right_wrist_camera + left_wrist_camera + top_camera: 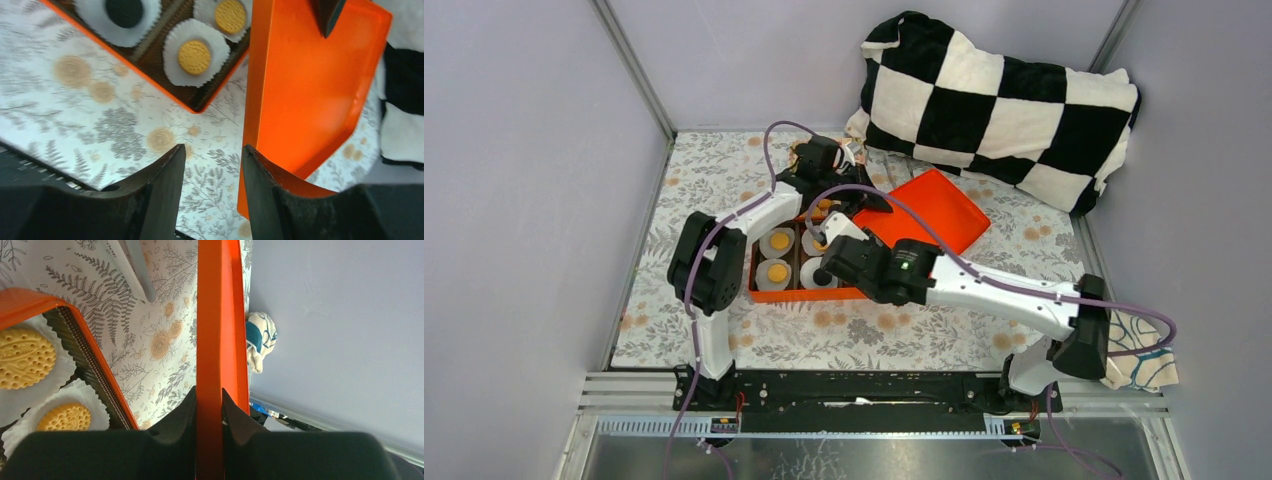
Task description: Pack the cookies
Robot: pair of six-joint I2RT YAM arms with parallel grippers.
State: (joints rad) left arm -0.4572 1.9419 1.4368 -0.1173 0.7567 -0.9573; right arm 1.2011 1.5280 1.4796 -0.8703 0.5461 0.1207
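Note:
Orange-yellow cookies [777, 241] sit in white paper cups inside an orange box [809, 294]. Two of them show in the left wrist view [22, 357]. The right wrist view shows yellow cookies [194, 56] and one black cookie [124, 11]. My left gripper [209, 395] is shut on the edge of the orange lid [220, 315], which it holds tilted beside the box; the lid also shows from above [934, 205]. My right gripper [214, 155] is open and empty over the cloth, next to the lid's [310, 85] near edge and just past the box corner [200, 107].
A black-and-white checkered pillow [999, 100] lies at the back right. A white and teal rag [1139, 350] sits at the right front and shows in the left wrist view [260, 337]. A floral cloth [874, 335] covers the table, with grey walls around.

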